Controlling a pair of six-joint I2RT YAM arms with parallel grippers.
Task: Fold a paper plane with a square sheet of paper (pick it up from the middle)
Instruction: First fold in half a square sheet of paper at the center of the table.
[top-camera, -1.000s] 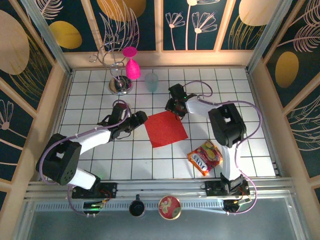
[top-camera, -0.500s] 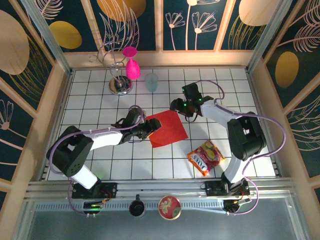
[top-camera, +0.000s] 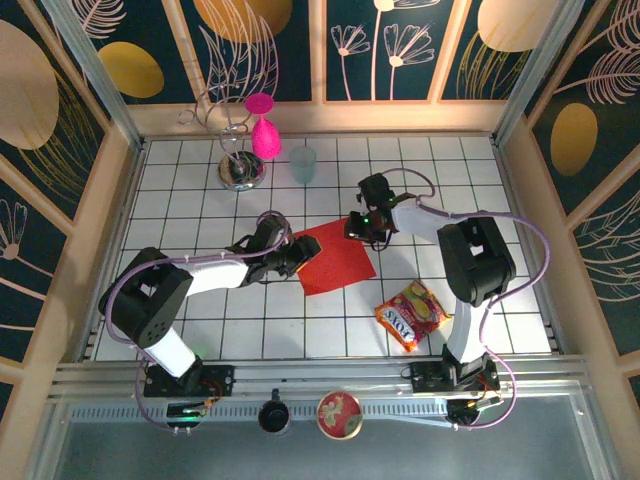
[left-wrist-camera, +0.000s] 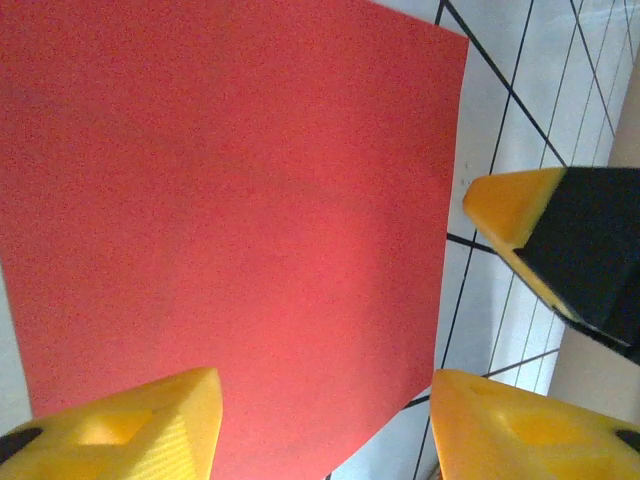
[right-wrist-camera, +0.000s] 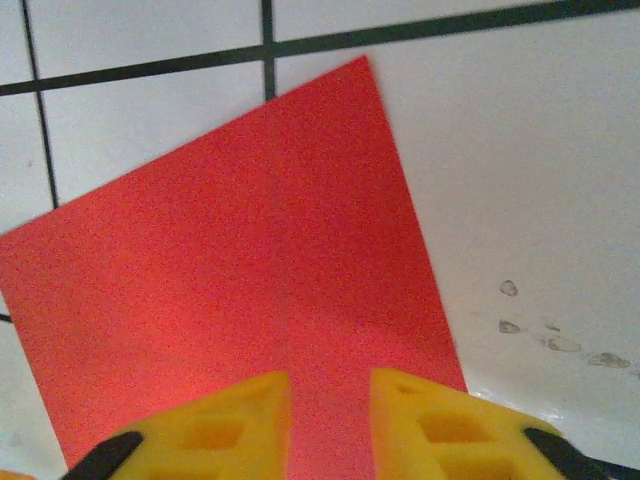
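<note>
The square sheet of paper (top-camera: 335, 258) lies flat and bright red on the white tiled table (top-camera: 200, 310), turned like a diamond. My left gripper (top-camera: 292, 251) is low over its left edge. In the left wrist view the sheet (left-wrist-camera: 230, 220) spreads ahead of that gripper (left-wrist-camera: 325, 440), whose yellow fingers (left-wrist-camera: 130, 425) stand wide apart and open. My right gripper (top-camera: 358, 228) sits over the sheet's far right corner. In the right wrist view its fingers (right-wrist-camera: 220, 425) stand a narrow gap apart over the flat paper (right-wrist-camera: 250, 260), with the gripper (right-wrist-camera: 330, 420) open. No paper plane is formed.
A red-and-yellow snack packet (top-camera: 410, 314) lies near right of the sheet. At the back stand a pink goblet (top-camera: 264, 133), a pale blue cup (top-camera: 303, 164) and a wire stand on a metal base (top-camera: 240, 172). The right gripper's fingertip (left-wrist-camera: 510, 205) shows in the left wrist view.
Both grippers have come in onto the sheet, the left one sliding right to its left edge. The right jaws have narrowed a lot and the left ones somewhat. The paper has stayed put.
</note>
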